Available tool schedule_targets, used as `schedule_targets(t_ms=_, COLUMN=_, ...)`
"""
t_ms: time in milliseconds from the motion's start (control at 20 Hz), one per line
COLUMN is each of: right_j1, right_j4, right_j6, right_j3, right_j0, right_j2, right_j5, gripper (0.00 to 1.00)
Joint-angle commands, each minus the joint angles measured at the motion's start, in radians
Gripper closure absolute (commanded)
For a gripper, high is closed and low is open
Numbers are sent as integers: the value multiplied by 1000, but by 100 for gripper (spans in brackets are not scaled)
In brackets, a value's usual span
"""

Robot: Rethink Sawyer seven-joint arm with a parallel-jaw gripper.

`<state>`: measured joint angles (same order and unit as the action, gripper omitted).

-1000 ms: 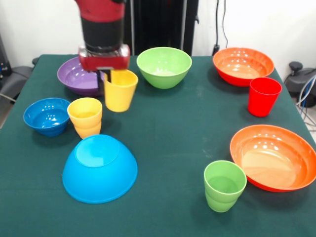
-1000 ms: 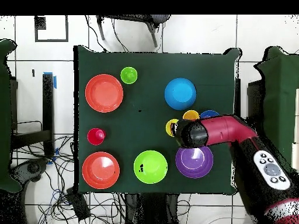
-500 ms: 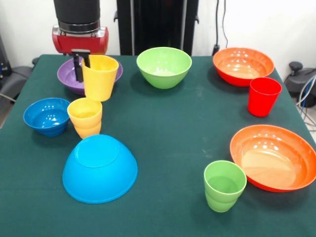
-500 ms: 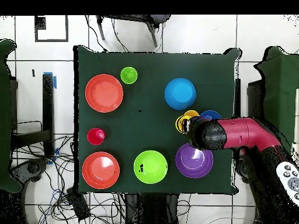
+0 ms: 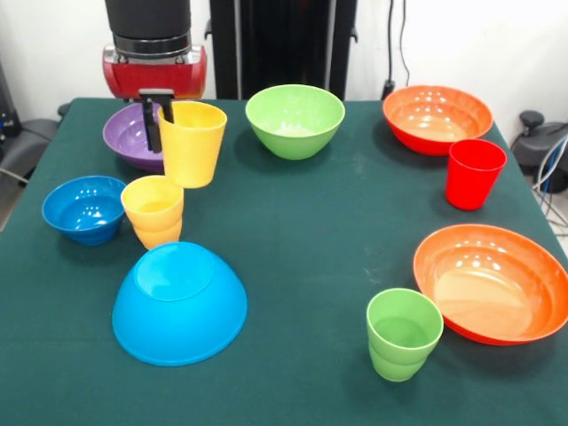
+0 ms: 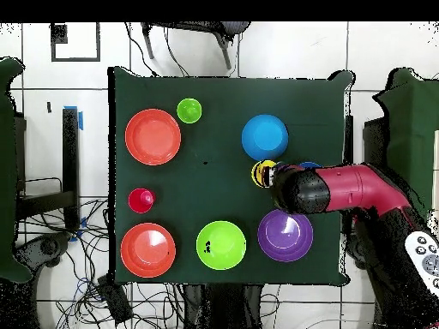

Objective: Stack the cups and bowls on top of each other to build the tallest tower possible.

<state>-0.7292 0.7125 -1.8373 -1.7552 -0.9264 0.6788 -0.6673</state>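
One yellow cup [image 5: 192,143] was held clear of the table, the gripper [image 5: 161,115] closed on its rim: one dark finger [image 5: 153,127] ran down the outer wall, and the opposing finger appeared to be inside the mouth, mostly hidden. The held cup hung directly below the jaws, mouth upward, its long axis close to vertical with a slight lean, the base tapering narrower than the rim. Just below the jaws and toward the camera stood the second yellow cup [image 5: 153,210], upright on the table with its mouth up. Further in that direction sat the light-blue bowl [image 5: 179,303], inverted, its flat base uppermost. The purple bowl [image 5: 133,136] lay just behind the jaws, the small dark-blue bowl [image 5: 83,209] off to one side. In the overhead view the arm covered part of this cluster. In my judgement the step in hand was carrying the cup to a stacking spot, probably the standing yellow cup's mouth. To do it well, the carry height should clear the standing cup's rim, the cup's axis should be brought plumb over the standing cup's mouth, and release should come only once the cup's base rests fully seated.
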Motion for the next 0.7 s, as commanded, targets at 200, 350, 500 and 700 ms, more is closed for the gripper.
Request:
schedule_targets(t_ms=200, right_j1=-2, right_j4=-80, right_j6=298, right_j3=95, right_j0=-64, right_j2=138, right_j5=-118, gripper=100)
schedule_targets(t_ms=350, right_j1=-30, right_j4=-106, right_j6=315, right_j3=108, right_j0=-74, right_j2=157, right_j5=-164, gripper=100)
schedule_targets(t_ms=500, right_j1=-25, right_j4=-105, right_j6=322, right_j3=138, right_j0=-74, right_j2=160, right_j5=-187, gripper=100)
schedule_targets(t_ms=700, right_j1=30, right_j4=-71, right_j6=343, right_j3=194, right_j0=-59, right_j2=148, right_j5=-204, gripper=100)
